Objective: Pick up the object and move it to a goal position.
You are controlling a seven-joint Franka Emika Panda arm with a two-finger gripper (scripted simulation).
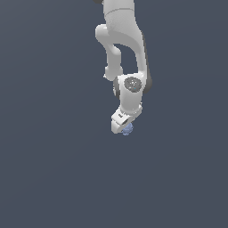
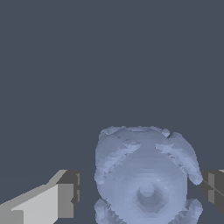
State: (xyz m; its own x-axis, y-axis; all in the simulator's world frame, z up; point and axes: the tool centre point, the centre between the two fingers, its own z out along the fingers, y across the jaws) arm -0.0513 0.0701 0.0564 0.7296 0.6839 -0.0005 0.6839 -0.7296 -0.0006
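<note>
The object [image 2: 144, 175] is a bumpy, roundish pale blue-lavender lump. In the wrist view it fills the space between my two fingers. One fingertip [image 2: 68, 194] stands a small gap off its side. The other fingertip [image 2: 213, 187] is right at its opposite side. In the exterior view the object [image 1: 128, 129] peeks out just under the white gripper [image 1: 124, 127], which hangs from the arm near the middle of the view. My gripper [image 2: 140, 192] is open around the object, jaws not fully closed on it.
A plain dark grey-blue floor [image 1: 53, 169] spreads all around. The white arm [image 1: 122, 40] comes down from the top of the exterior view. No other objects show.
</note>
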